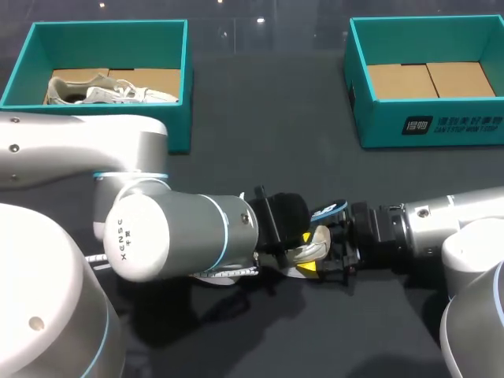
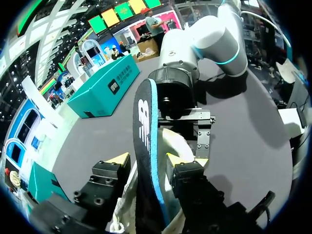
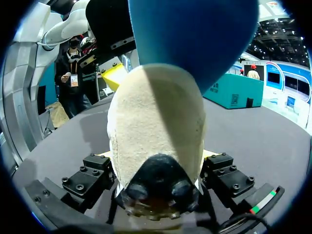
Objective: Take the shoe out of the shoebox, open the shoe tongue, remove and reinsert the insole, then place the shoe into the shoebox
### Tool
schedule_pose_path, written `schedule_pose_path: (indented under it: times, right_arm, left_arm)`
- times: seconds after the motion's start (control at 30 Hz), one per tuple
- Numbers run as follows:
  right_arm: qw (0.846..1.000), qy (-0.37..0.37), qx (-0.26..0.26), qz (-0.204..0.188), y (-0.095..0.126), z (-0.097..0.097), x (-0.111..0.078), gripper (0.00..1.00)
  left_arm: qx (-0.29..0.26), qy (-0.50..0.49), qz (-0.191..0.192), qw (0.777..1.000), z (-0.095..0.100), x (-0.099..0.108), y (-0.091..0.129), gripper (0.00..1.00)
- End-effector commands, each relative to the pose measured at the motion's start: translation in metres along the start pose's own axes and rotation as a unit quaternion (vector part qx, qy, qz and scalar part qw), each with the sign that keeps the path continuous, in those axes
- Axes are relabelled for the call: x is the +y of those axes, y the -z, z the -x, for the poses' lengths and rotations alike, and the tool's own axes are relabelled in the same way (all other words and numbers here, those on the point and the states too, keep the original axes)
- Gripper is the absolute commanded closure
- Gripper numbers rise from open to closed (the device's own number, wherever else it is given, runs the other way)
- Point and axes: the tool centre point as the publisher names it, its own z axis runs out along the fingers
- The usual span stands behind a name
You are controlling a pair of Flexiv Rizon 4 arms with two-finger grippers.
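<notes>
The dark grey table (image 1: 299, 118) carries everything. Over its near part my silver left arm (image 1: 173, 232) and silver right arm (image 1: 449, 220) meet wrist to wrist.

Well beyond the left hand (image 2: 146, 161) stands the left teal cardboard shoebox (image 1: 177, 94), with a second white lace-up shoe (image 1: 110, 93) lying inside. Well beyond the right hand (image 3: 156, 163) stands the right teal cardboard shoebox (image 1: 441, 130), with only its brown cardboard floor showing.

The cream-white fabric shoe (image 3: 156, 126) is out of both boxes, held between the two hands just above the table. Its dark-tipped heel sits between the right hand's fingers (image 3: 222, 170), which press on it from both sides at a fairly wide spread. The rest of the shoe runs ahead toward the left hand.

The black insole with a blue underside (image 2: 146, 146) stands on edge between the left hand's yellow-tipped fingers (image 2: 173, 161). They are still partly open and closing on it from both sides. It rises out of the shoe's white lining (partly still inside, as far as can be seen) and reaches ahead toward the right arm's wrist. From the right hand, its blue face hangs just above the heel.
</notes>
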Motion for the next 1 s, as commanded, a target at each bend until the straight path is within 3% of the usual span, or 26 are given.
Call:
schedule_pose_path:
  times: [0.03,0.23,0.27,0.33,0.73,1.0]
  right_arm:
    - [1.000,0.000,0.000,-0.001,-0.001,-0.001,0.000,1.00]
    - [1.000,0.000,0.000,-0.001,-0.001,-0.001,0.000,1.00]
    - [1.000,0.000,0.000,-0.001,-0.001,-0.001,0.000,1.00]
    - [1.000,0.000,0.000,-0.001,-0.001,-0.001,0.000,1.00]
    - [1.000,0.000,0.000,-0.001,-0.001,-0.001,0.000,1.00]
    - [1.000,0.000,0.000,-0.001,-0.001,-0.001,0.000,1.00]
  left_arm:
    - [0.001,0.001,-0.003,1.000,-0.002,-0.001,-0.007,0.58]
    - [0.005,0.005,0.001,1.000,-0.002,-0.002,-0.014,0.72]
    - [0.007,0.007,0.001,1.000,-0.002,-0.002,-0.015,0.85]
    - [0.007,0.008,0.002,1.000,-0.002,-0.002,-0.016,1.00]
    - [0.006,0.024,-0.003,1.000,0.003,-0.012,-0.006,1.00]
    - [0.037,0.041,-0.010,0.998,0.007,-0.026,-0.001,1.00]
